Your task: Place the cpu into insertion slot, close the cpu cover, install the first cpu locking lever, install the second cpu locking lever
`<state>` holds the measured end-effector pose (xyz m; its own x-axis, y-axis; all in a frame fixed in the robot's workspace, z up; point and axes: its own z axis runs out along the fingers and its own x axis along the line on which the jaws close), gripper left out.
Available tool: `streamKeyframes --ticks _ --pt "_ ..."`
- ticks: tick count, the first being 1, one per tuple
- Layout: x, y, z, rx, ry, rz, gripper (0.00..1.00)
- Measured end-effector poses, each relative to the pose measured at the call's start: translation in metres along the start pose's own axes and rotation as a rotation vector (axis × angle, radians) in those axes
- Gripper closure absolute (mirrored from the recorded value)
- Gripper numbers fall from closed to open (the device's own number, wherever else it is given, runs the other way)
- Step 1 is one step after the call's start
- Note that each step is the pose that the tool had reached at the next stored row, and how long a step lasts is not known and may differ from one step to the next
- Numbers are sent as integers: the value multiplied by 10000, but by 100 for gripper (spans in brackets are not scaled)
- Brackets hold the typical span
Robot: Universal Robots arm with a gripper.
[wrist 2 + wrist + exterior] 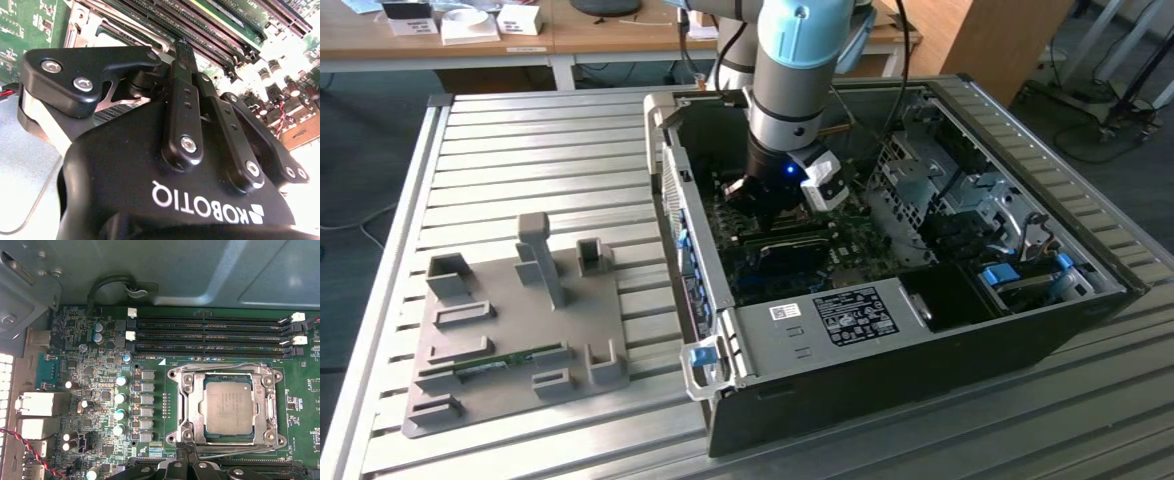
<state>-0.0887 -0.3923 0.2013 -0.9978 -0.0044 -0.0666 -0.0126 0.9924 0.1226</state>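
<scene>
Inside the open computer case (pixel 881 330), the claw (pixel 187 450), fingers pressed together, is hovering at the six o'clock edge of the cpu cover (pixel 192 395), risking slipping onto the seated cpu (pixel 228 406).

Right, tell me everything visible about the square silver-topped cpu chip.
The small flat square cpu with its silver-grey metal top lies flat in the insertion slot, a dark socket with a silver rim, on the green motherboard. The hinged silver cpu cover frame lies closed around it, the chip's top showing through the cut-out. The black gripper hovers just beside the slot's edge.
</scene>
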Motion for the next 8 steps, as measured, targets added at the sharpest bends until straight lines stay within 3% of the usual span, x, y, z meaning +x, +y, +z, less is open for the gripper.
streamKeyframes --ticks 8 --pt "26 5 0 0 0 0 89"
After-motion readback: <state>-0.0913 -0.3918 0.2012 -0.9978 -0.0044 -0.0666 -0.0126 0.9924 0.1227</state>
